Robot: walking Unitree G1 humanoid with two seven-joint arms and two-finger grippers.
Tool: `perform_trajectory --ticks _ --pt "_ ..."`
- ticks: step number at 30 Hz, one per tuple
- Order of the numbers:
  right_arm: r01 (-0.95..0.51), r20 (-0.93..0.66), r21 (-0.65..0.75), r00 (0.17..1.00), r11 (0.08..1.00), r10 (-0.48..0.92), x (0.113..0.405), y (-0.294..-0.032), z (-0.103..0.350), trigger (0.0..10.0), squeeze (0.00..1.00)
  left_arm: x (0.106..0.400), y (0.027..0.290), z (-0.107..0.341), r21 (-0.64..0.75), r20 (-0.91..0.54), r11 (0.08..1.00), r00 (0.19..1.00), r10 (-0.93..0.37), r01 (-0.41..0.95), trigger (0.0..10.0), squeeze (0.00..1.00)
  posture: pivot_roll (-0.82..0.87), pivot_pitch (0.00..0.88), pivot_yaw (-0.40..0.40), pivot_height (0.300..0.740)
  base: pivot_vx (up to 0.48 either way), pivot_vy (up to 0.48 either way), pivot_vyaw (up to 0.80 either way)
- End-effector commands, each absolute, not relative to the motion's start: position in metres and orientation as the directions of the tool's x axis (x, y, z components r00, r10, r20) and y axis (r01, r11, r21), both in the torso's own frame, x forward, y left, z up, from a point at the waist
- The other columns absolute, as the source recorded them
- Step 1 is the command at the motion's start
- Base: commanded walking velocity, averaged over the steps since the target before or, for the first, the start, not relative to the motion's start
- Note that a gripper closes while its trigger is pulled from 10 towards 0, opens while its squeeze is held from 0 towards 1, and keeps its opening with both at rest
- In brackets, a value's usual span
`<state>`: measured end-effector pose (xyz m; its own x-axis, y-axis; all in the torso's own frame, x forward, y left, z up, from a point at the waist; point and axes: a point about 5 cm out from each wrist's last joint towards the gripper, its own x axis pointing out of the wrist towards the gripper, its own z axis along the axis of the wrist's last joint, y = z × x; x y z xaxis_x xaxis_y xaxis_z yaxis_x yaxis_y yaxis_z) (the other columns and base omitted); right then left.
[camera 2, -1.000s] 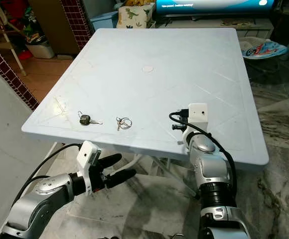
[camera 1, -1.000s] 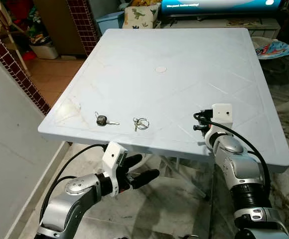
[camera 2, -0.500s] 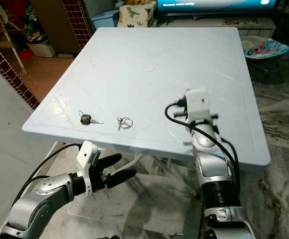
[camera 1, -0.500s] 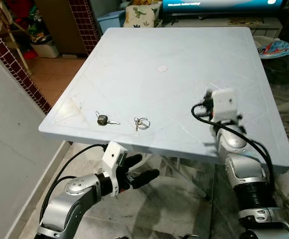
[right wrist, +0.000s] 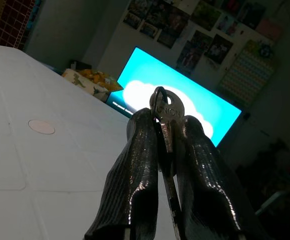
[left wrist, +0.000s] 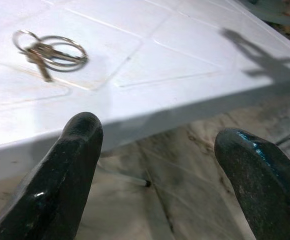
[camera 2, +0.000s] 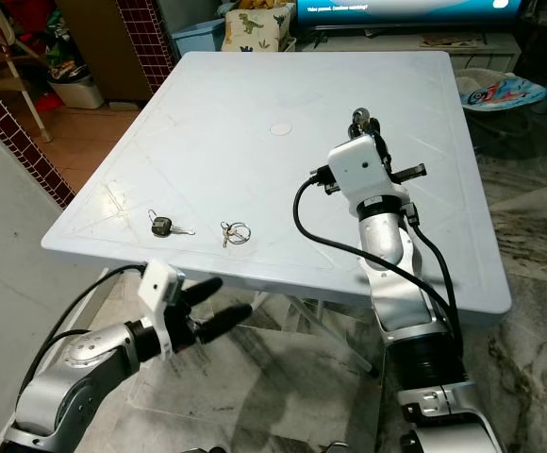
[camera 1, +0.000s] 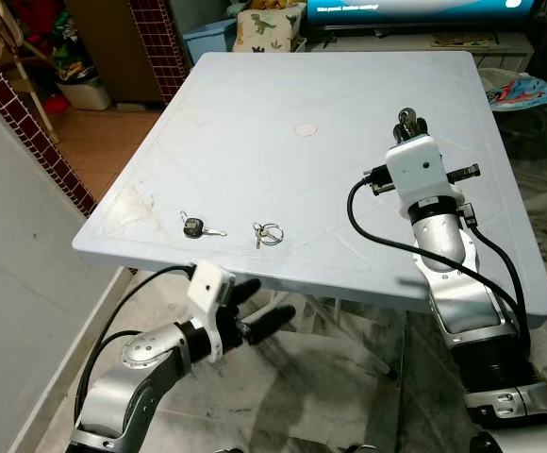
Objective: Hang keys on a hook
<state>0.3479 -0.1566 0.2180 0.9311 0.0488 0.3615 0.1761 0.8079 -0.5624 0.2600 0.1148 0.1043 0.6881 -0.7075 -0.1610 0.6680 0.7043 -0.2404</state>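
right gripper: the right gripper [right wrist: 167, 145] is raised above the far right part of the pale blue square plastic table [camera 1: 255, 113], its two black fingers [right wrist: 135, 175] clamped together on a silver key stamped "union" [right wrist: 166, 117].
held key: the key's round head sticks out past the fingertips, and its long axis is seen to run along the fingers, blade hidden between them.
left gripper: the left gripper [camera 1: 255, 316] is held low, just in front of the table's near edge, fingers [left wrist: 65, 170] spread wide apart with nothing between them.
other keys: a small bunch of silver keys on a wire ring [camera 1: 267, 233] and a black-headed key [camera 1: 198, 227] lie side by side on the table near its near edge; the left gripper is judged the nearer arm to both, the right gripper being well apart from them.
hook: no hook can be made out; whichever way it lies from the right gripper cannot be told.
deciding relation: since the key's head with its hole leads outward from the fingertips, it is judged that the head must be presented to the hook first, along the finger axis.
surroundings: a lit turquoise screen [right wrist: 170, 102] and a wall of pinned pictures [right wrist: 185, 25] are seen beyond the table; marbled floor tiles [camera 1: 330, 396] lie beneath it.
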Motion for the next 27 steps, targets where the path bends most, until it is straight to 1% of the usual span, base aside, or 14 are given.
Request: perform_trajectory --ticks 1,2,3,4,7,8,15,18,21,24,27 --pt "0.174 0.376 -0.570 0.924 0.803 0.067 0.347 -0.153 0.219 2.7 0.00 0.266 0.125 0.106 -0.187 -0.160 0.769 0.753 -0.638 0.611 10.0 0.00 -0.06 0.076 0.124 0.740 0.000 0.000 0.00" --pt "0.169 0.369 -0.558 0.927 0.812 0.061 0.347 -0.154 0.219 8.2 0.00 0.269 0.128 0.107 -0.173 -0.156 0.798 0.784 -0.601 0.577 10.0 0.00 -0.06 0.076 0.124 0.740 0.000 0.000 0.00" --pt "0.156 0.353 -0.528 0.934 0.835 0.049 0.347 -0.155 0.218 10.0 0.00 0.274 0.133 0.108 -0.152 -0.143 0.842 0.832 -0.536 0.517 10.0 0.00 -0.06 0.073 0.124 0.740 0.000 0.000 0.00" --pt "0.156 0.353 -0.528 0.934 0.835 0.049 0.347 -0.155 0.218 10.0 0.00 0.274 0.133 0.108 -0.152 -0.143 0.842 0.832 -0.536 0.517 10.0 0.00 -0.06 0.073 0.124 0.740 0.000 0.000 0.00" --pt "0.140 0.337 -0.488 0.941 0.862 0.038 0.346 -0.156 0.218 10.0 0.00 0.280 0.141 0.113 -0.111 -0.109 0.895 0.890 -0.442 0.431 10.0 0.00 -0.06 0.070 0.122 0.740 0.000 0.000 0.00" --pt "0.137 0.341 -0.464 0.940 0.875 0.034 0.344 -0.155 0.220 10.0 0.00 0.285 0.148 0.118 -0.080 -0.072 0.935 0.934 -0.351 0.345 10.0 0.00 -0.06 0.064 0.117 0.740 0.000 0.000 0.00" --pt "0.100 0.326 -0.381 0.945 0.919 0.033 0.336 -0.147 0.220 10.0 0.00 0.293 0.162 0.129 -0.025 0.006 0.986 0.987 -0.162 0.163 10.0 0.00 -0.06 0.057 0.110 0.740 0.000 0.000 0.00" --pt "0.078 0.311 -0.377 0.949 0.923 0.047 0.333 -0.142 0.217 10.0 0.00 0.293 0.161 0.130 -0.052 0.020 0.987 0.988 -0.151 0.151 10.0 0.00 -0.06 0.054 0.107 0.740 0.000 0.000 0.00" --pt "0.068 0.300 -0.359 0.953 0.931 0.046 0.331 -0.140 0.214 10.0 0.00 0.291 0.152 0.132 -0.095 0.034 0.973 0.977 -0.209 0.211 10.0 0.00 -0.06 0.056 0.103 0.740 0.000 0.000 0.00" --pt "0.066 0.300 -0.355 0.953 0.932 0.047 0.331 -0.140 0.215 10.0 0.00 0.290 0.147 0.134 -0.107 0.045 0.966 0.972 -0.232 0.236 10.0 0.00 -0.06 0.056 0.103 0.740 0.000 0.000 0.00" --pt "0.066 0.296 -0.377 0.954 0.924 0.053 0.330 -0.140 0.217 10.0 0.00 0.289 0.150 0.135 -0.084 0.056 0.976 0.978 -0.199 0.203 10.0 0.00 -0.06 0.059 0.103 0.740 0.000 0.000 0.00"
